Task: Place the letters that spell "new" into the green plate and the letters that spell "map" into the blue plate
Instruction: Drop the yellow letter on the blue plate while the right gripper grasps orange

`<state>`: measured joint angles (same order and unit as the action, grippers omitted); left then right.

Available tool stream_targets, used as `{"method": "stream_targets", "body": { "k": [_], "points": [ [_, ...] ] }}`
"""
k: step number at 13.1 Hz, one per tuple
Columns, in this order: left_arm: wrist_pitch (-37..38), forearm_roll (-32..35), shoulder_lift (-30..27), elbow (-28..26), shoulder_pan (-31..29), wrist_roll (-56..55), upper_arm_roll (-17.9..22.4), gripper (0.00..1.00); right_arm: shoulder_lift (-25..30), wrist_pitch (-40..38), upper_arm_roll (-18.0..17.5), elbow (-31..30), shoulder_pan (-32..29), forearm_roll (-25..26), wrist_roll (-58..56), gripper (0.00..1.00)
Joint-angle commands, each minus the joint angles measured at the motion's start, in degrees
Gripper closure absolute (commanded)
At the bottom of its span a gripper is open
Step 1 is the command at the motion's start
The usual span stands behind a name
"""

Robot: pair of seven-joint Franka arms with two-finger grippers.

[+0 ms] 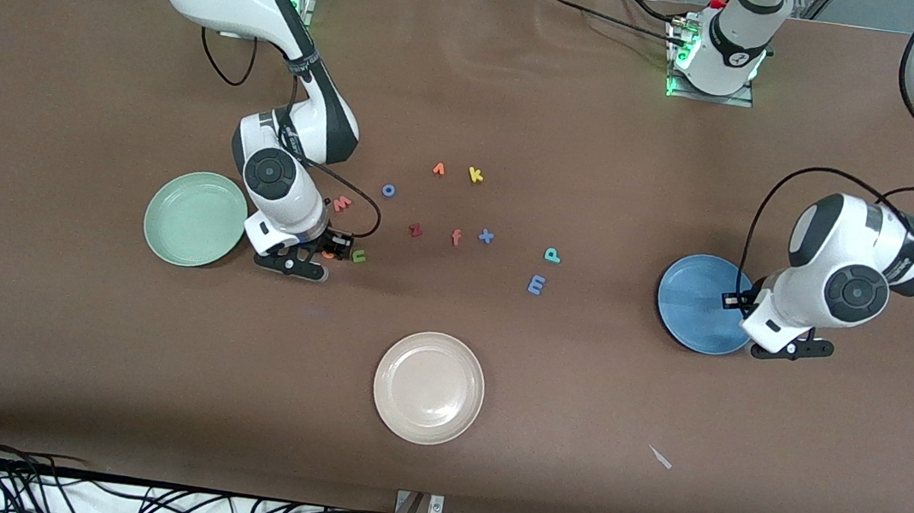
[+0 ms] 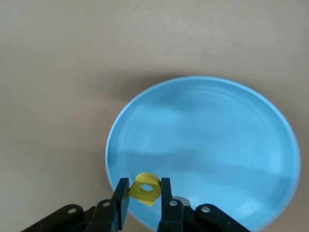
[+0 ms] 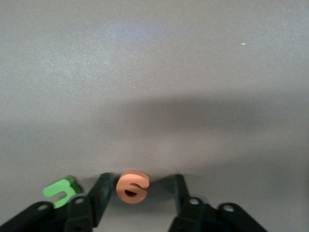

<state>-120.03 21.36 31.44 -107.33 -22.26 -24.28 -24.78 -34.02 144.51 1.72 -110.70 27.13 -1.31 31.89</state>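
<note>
Orange e [image 1: 329, 255] mostly hidden under right gripper [image 1: 318, 256] in front view.

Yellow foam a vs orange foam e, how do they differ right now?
Colour: the yellow foam letter a against the orange foam letter e.
Grip: the a is pinched in the left pincer; the e sits between the right pincer's fingers, one of which stands clear of it.
Place: the a is over the round blue plate; the e lies on the table beside the green foam letter n.
Both are small foam letters.
</note>
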Motion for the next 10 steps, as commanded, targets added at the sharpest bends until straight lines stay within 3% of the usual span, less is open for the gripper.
{"method": "stream_targets", "body": {
  "k": [1,2,4,5,7,10],
  "points": [
    [-1.5,2.1,4.2,2.6,-0.6,0.6,-0.8,0.81,-1.1,0.3,0.0,1.2,0.4,-0.5,0.4,0.47],
    [-2.3,2.1,4.5,2.6,-0.6,0.6,-0.6,0.67,-1.2,0.3,0.1,1.2,0.4,-0.5,0.4,0.51],
    [-2.3,3.3,4.4,2.6,-0.6,0.6,-0.4,0.13,-1.2,0.5,0.0,1.2,0.4,-0.5,0.5,0.58],
    [-1.8,3.3,3.9,2.6,-0.2,0.4,-0.6,0.00,-1.2,0.5,0.1,1.2,0.4,-0.5,0.5,0.62],
    [0.8,2.4,0.8,2.6,0.2,-0.6,-2.6,0.00,-1.3,0.7,0.1,1.2,0.4,-0.6,0.5,0.68],
    [8.1,0.0,-3.2,2.6,0.1,-7.9,-12.2,0.00,-1.3,0.7,0.0,1.2,0.5,-0.6,0.6,0.75]
  ]
}}
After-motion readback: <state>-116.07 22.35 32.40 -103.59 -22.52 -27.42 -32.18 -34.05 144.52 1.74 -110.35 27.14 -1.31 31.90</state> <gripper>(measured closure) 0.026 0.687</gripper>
